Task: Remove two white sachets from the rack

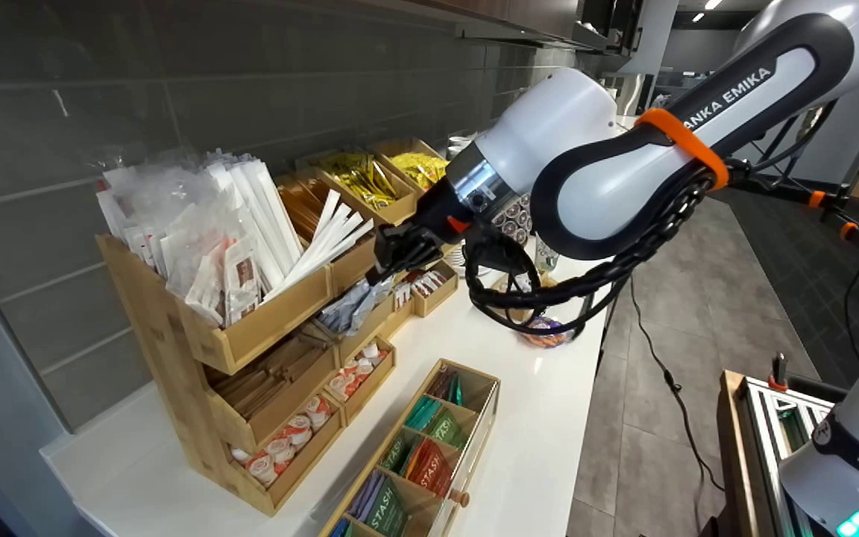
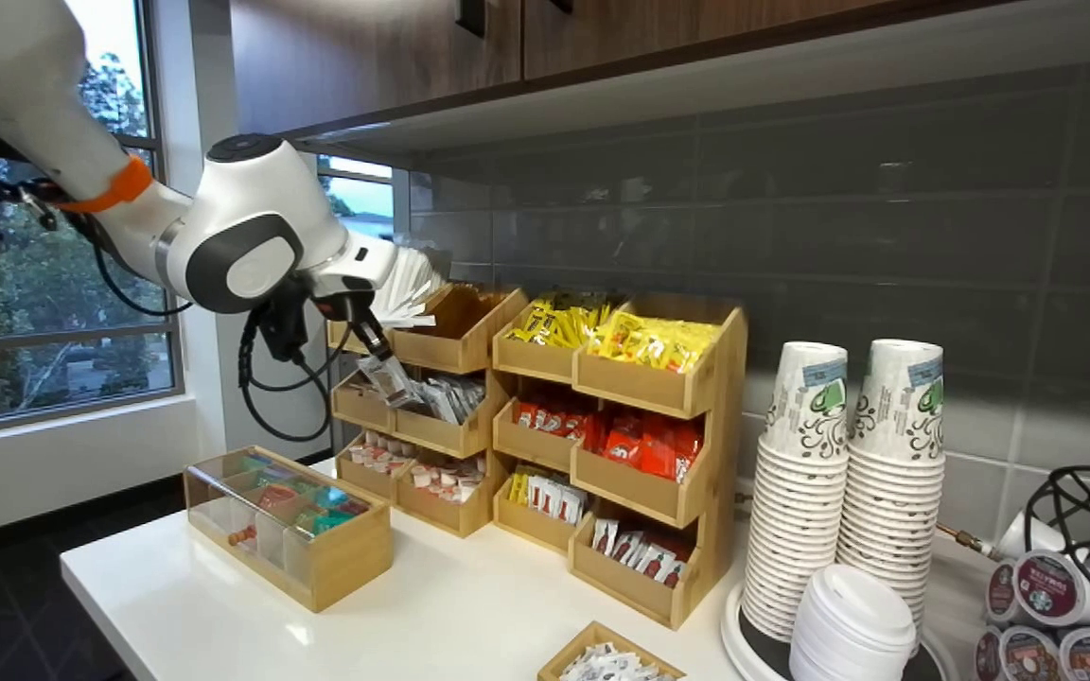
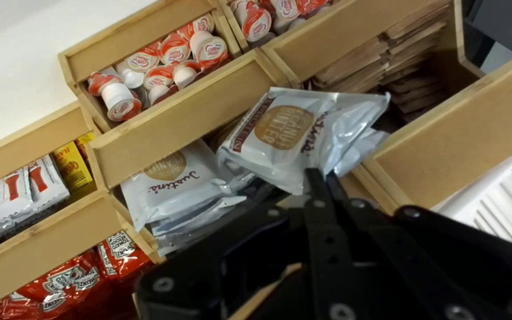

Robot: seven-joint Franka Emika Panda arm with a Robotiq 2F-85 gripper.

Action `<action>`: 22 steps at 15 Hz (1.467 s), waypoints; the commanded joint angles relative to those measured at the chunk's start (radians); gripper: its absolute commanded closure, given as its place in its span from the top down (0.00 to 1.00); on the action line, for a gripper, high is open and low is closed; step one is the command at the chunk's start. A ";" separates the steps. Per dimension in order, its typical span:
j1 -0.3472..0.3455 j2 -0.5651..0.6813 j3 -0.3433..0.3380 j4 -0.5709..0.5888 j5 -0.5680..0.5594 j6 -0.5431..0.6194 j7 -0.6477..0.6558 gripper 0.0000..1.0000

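The light-wood stepped rack stands against the wall, and its middle-tier compartment front shows in an exterior view. My gripper is shut on a white sachet with brown and reddish print, gripped near its lower edge. A paler folded part sits behind it; I cannot tell if it is a second sachet. In an exterior view, the held sachet hangs tilted under the gripper, at the middle tier's front. Other white sachets lie in the compartment below. The gripper also shows in an exterior view.
A low wooden tea box stands on the white counter in front of the rack. White straws jut from the top tier near the gripper. Creamer cups fill the lower tier. Stacked paper cups stand farther along.
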 commanded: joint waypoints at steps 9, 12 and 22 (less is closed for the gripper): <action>-0.015 -0.143 -0.004 -0.146 0.078 0.005 -0.024 0.00; -0.014 -0.185 -0.009 -0.176 0.099 -0.023 -0.035 0.00; -0.039 -0.338 -0.079 -0.371 0.049 -0.148 -0.020 0.00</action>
